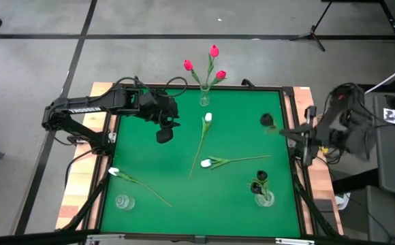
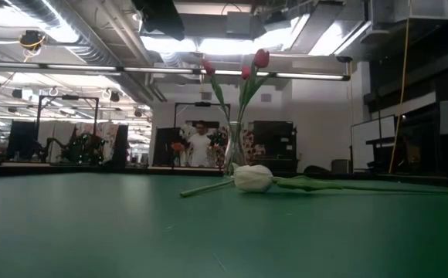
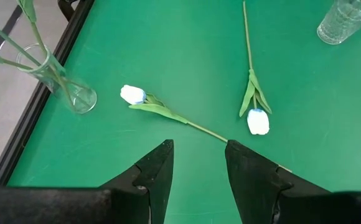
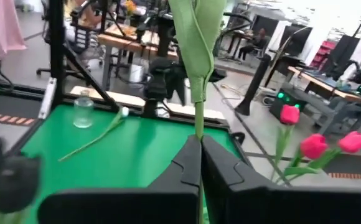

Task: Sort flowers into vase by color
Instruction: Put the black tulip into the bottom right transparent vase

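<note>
Landmark: the glass vase [image 1: 204,100] at the mat's far edge, holding three pink-red tulips [image 1: 214,51], full by my count. Right gripper [image 4: 200,140] hangs off to the right of that vase at the mat's right border, fingers pinched shut on the green stem of a black tulip [image 1: 267,120], whose head points inward toward the mat. Judged step: carry this one to the black-tulip vase [image 1: 264,199], diagonally opposite the landmark at the near right. That vase seems to hold two black heads already, so the neck is crowded. Best to hang the stem upright, lower the stem end into the open part of the mouth, and release only once it is well inside; a slanted entry could tip the light glass. Left gripper [image 3: 199,149] hovers just left of the landmark, fingers spread apart, holding nothing. Three white tulips [image 1: 208,118] [image 1: 207,162] [image 1: 114,171] lie on the mat. The clear vase [image 1: 122,202], near left, well apart from the landmark, looks empty.
</note>
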`<state>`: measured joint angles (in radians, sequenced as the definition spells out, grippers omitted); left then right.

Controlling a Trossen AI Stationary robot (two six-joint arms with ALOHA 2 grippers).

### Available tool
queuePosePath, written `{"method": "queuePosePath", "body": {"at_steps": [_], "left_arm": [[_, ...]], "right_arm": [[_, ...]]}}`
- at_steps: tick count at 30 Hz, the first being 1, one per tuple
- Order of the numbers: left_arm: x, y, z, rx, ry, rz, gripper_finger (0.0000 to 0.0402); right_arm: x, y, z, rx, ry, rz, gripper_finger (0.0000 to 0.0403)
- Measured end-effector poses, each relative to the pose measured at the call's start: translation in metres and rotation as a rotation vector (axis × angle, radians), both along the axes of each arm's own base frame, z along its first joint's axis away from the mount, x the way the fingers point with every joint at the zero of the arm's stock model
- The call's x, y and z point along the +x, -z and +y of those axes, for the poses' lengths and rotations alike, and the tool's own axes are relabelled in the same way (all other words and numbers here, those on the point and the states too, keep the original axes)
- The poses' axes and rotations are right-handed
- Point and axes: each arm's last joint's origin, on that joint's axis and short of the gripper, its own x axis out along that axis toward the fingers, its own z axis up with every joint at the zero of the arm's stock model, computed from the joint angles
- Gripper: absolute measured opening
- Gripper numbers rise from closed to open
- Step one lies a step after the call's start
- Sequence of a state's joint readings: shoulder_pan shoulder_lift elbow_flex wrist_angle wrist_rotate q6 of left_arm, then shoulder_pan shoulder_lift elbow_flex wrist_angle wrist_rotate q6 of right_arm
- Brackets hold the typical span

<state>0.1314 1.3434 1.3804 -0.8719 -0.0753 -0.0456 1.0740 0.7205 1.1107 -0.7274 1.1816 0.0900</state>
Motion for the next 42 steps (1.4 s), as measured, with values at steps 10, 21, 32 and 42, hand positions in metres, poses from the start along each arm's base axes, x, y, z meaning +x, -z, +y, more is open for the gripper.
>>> {"method": "queuePosePath", "body": {"at_steps": [10,21,32,42], "left_arm": [[0.000,0.000,0.000,0.012,0.013,0.003,0.0143],[0.002,-0.002,0.000,0.017,0.014,-0.027,0.0143],[0.005,-0.005,0.001,0.021,0.013,-0.067,0.0144],[0.005,-0.005,0.001,0.005,-0.003,-0.071,0.0144]], "right_arm": [[-0.020,0.009,0.062,-0.025,-0.012,-0.106,0.0000],[-0.008,0.029,0.122,-0.019,0.002,-0.105,0.0000],[0.049,0.031,0.120,0.077,0.263,-0.135,0.0000],[0.044,0.018,0.057,0.027,0.390,-0.122,0.0000]]}}
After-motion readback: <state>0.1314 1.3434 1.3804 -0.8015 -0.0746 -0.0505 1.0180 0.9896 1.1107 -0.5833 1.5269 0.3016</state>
